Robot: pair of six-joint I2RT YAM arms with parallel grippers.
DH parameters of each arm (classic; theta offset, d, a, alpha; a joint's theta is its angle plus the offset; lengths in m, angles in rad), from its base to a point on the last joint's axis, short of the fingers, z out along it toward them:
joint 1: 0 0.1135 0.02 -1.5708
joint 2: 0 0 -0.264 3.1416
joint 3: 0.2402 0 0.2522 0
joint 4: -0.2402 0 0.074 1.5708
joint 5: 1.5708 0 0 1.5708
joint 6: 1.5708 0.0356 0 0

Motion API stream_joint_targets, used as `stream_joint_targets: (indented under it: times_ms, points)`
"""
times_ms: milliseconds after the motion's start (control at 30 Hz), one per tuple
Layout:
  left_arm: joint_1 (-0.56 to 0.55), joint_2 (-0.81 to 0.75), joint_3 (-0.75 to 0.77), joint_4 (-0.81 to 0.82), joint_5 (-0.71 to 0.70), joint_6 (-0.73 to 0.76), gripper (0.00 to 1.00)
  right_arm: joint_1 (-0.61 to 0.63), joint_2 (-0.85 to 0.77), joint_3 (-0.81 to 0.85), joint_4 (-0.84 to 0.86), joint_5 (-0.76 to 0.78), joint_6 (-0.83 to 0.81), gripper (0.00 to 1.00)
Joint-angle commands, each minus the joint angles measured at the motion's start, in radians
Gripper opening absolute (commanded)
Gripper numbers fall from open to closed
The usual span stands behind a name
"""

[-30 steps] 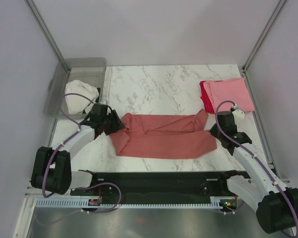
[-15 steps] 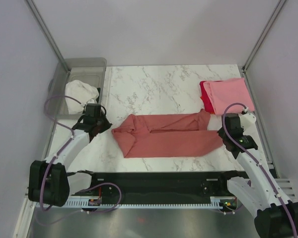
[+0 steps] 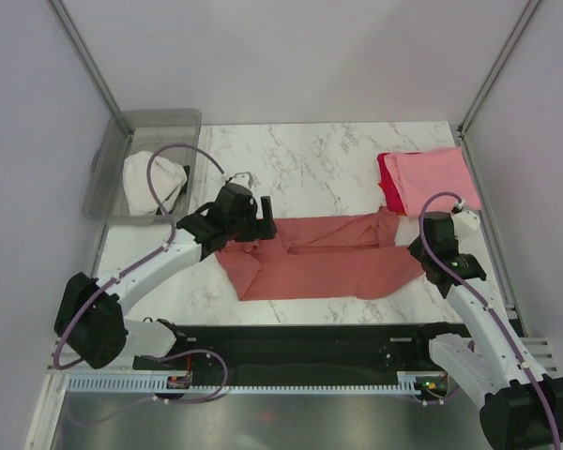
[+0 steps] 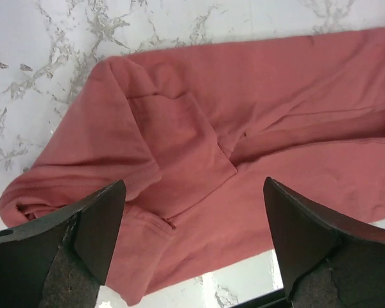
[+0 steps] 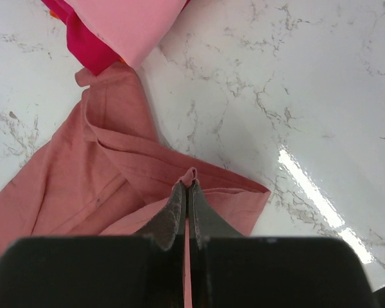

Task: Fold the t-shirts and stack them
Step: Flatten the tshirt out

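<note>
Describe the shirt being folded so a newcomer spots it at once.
On the marble table, look at the near middle. The salmon-red t-shirt sprawls there in a wide band, unlike the light pink t-shirt folded atop the bright red t-shirt far right.

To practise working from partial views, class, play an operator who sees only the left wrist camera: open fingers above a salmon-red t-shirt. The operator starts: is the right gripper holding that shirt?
Observer: Yes. The right gripper is shut, pinching a fold at the right end of the salmon-red t-shirt.
Operator: Any other shirts out there?
Observer: A light pink t-shirt lies folded on a bright red t-shirt, at the far right of the table.
Operator: Anything at the far left?
Observer: A clear bin holding a white cloth.
</note>
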Motion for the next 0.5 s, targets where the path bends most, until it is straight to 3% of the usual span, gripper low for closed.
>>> stream_joint_targets:
  times_ms: [0, 67, 267, 333, 367, 467]
  points:
    - [-0.004, 0.120, 0.095, -0.085, -0.116, 0.065, 0.95, -0.004, -0.003, -0.008, 0.050, -0.031, -0.020, 0.00]
    - [-0.005, 0.210, 0.121, -0.101, -0.154, 0.079, 0.91, -0.004, -0.003, -0.010, 0.053, -0.037, -0.023, 0.00]
    - [-0.004, 0.364, 0.175, -0.131, -0.190, 0.092, 0.65, -0.004, -0.005, -0.013, 0.054, -0.042, -0.029, 0.00]
    - [-0.004, 0.376, 0.178, -0.136, -0.208, 0.084, 0.49, -0.004, -0.005, -0.013, 0.054, -0.045, -0.029, 0.00]
    - [-0.004, 0.376, 0.175, -0.136, -0.214, 0.085, 0.32, -0.004, -0.005, -0.015, 0.054, -0.044, -0.029, 0.00]
    - [0.011, 0.361, 0.167, -0.144, -0.254, 0.067, 0.02, -0.005, -0.003, -0.016, 0.054, -0.039, -0.032, 0.00]
